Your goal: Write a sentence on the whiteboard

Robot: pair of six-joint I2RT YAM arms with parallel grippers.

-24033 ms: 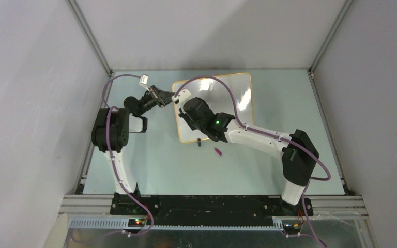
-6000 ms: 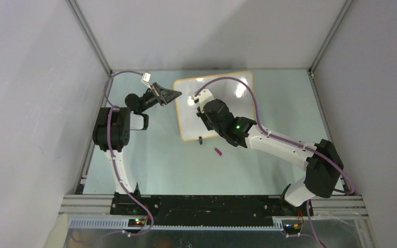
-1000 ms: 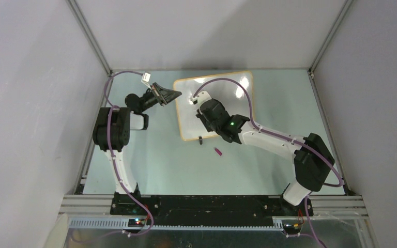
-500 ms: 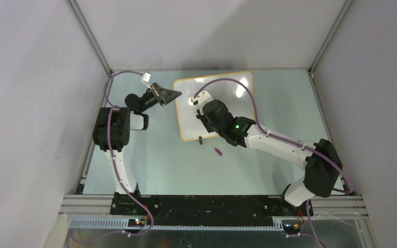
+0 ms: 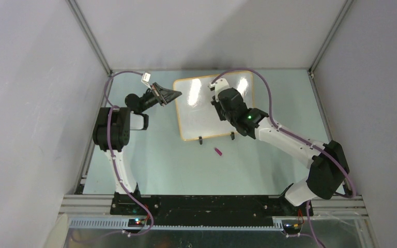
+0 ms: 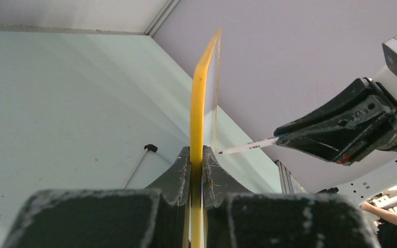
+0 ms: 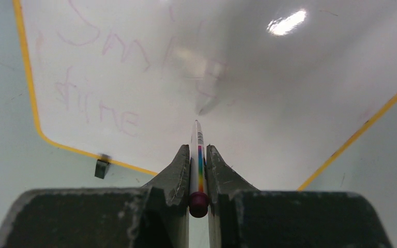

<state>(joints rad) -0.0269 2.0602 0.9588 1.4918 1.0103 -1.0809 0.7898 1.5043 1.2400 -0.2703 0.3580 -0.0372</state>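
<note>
The whiteboard point(image 5: 199, 116), white with an orange-yellow frame, stands tilted on the table. My left gripper point(image 5: 174, 94) is shut on its left edge; the left wrist view shows the yellow frame point(image 6: 199, 103) pinched between the fingers point(image 6: 182, 168). My right gripper point(image 5: 218, 95) hangs over the board's middle, shut on a white marker point(image 7: 198, 155) with a rainbow stripe and a dark red end. The marker's tip points at the board point(image 7: 289, 93) with a small gap showing before its reflection. Faint pink writing point(image 7: 113, 51) covers the board's left part. The marker point(image 6: 248, 148) also shows from the side.
A small purple cap point(image 5: 218, 152) lies on the table in front of the board. Two black clip feet point(image 5: 200, 140) point(image 5: 232, 136) stick out at its near edge. A white wrist camera is mounted on the left gripper. Grey walls enclose the table.
My right arm has swung right along the board, from its left to its middle, uncovering the second clip foot. The left gripper and the board have not moved.
</note>
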